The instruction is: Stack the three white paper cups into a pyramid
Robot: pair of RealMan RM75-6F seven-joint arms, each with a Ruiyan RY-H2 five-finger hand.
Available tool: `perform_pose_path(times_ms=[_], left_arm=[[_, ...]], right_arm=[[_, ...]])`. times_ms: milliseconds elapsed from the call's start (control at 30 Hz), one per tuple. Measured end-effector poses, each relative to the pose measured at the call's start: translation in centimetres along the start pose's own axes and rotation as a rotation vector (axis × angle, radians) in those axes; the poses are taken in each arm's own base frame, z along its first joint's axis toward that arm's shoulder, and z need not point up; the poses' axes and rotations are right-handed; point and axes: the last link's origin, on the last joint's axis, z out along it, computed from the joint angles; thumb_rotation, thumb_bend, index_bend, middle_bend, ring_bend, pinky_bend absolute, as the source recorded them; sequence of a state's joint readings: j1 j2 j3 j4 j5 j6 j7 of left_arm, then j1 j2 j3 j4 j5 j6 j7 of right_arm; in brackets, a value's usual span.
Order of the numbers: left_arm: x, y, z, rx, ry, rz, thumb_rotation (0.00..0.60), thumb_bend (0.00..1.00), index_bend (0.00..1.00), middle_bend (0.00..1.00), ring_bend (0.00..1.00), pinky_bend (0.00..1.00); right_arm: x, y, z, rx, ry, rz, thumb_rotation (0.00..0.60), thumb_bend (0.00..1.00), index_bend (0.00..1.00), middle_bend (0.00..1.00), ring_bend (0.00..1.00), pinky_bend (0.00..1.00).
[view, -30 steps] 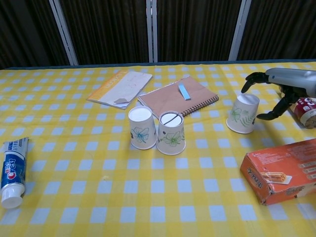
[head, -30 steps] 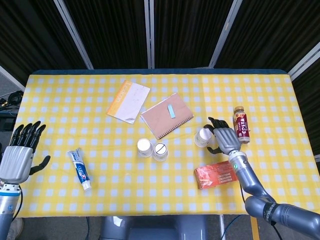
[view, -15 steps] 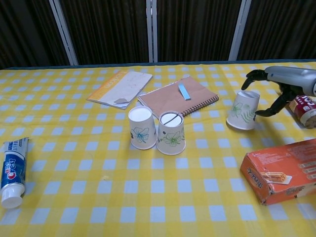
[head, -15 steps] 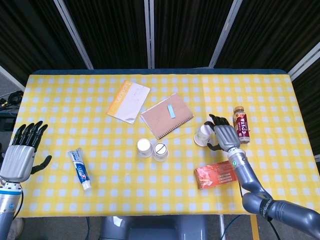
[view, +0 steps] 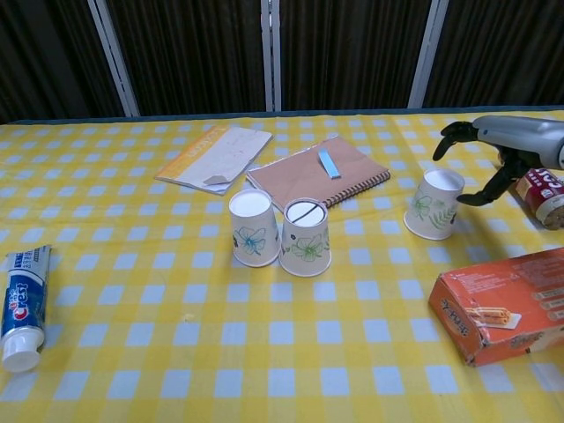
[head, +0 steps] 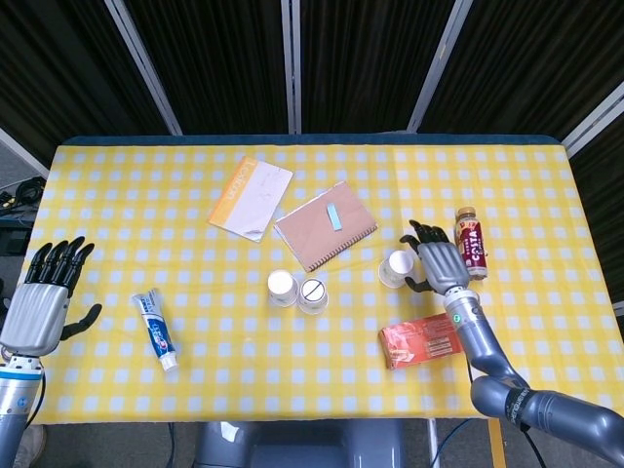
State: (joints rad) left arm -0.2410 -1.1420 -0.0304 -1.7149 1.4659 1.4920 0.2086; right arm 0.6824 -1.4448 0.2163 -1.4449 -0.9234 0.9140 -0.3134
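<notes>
Looking down from the head view, the base pair (head: 297,291) of upturned cups stands touching at the table's middle, so the bottom row looks done; the third cup (head: 396,267) stands well apart to the right, not yet on top. The right hand (head: 438,264) sits just beside it with fingers spread, and contact is hard to judge here. The left hand (head: 42,297) hangs released off the left edge, near the toothpaste (head: 156,329). A box (head: 420,342) and bottle (head: 471,241) crowd the right hand; the lane to the pair is bare cloth.

From the chest view, the third cup (view: 433,204) stands alone, the right hand (view: 493,154) arched over it, holding nothing. The notebook (view: 318,174) lies just behind the pair (view: 280,233).
</notes>
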Motion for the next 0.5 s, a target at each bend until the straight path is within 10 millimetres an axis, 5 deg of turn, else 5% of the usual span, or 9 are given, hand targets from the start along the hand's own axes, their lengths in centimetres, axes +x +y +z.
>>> perform_pose_path(times_ms=[267, 500], left_arm=[[0.1, 0.0, -0.1, -0.004, -0.001, -0.004, 0.6, 0.3, 0.0, 0.0, 0.0, 0.0], [0.1, -0.1, 0.0, 0.0, -0.001, -0.003, 0.6, 0.3, 0.0, 0.0, 0.0, 0.0]], right_arm=[[-0.7, -0.4, 0.2, 0.013, 0.005, 0.009, 0.6, 0.3, 0.45, 0.12, 0.0, 0.07], [0.2, -1.4, -0.1, 0.058, 0.055, 0.026, 0.6, 0.31, 0.46, 0.13, 0.0, 0.08]])
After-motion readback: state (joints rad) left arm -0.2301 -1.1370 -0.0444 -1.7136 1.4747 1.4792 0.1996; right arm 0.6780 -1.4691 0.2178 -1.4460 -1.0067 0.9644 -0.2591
